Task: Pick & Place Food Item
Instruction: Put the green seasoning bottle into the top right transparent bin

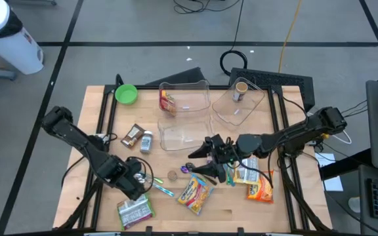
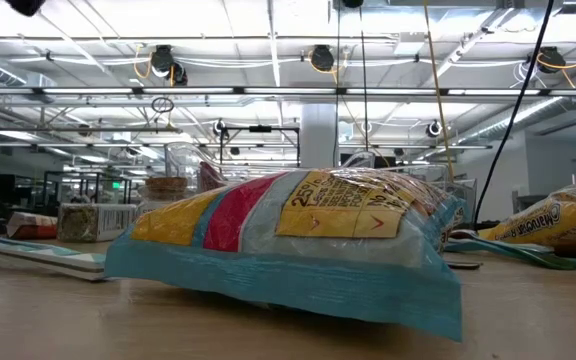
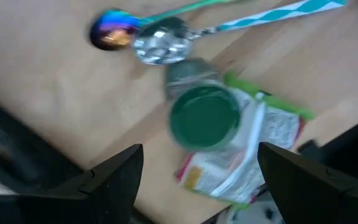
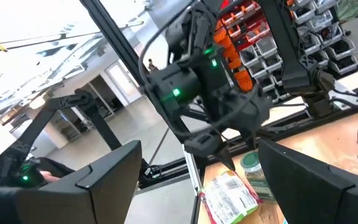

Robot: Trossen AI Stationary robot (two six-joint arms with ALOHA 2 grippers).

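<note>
Wooden table (image 1: 97,105), snack bag (image 1: 195,193) lying diagonal, left tool (image 1: 138,178) and right tool (image 1: 202,160) both released

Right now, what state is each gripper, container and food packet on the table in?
left gripper: open, above the green-lidded jar, holding nothing.
right gripper: open, empty, over mid-table.
three clear containers: lidless; two hold an item, the front one looks empty.
green bowl: upright.
yellow snack bag: lying flat.
green packet: flat, near table's front edge.
</note>
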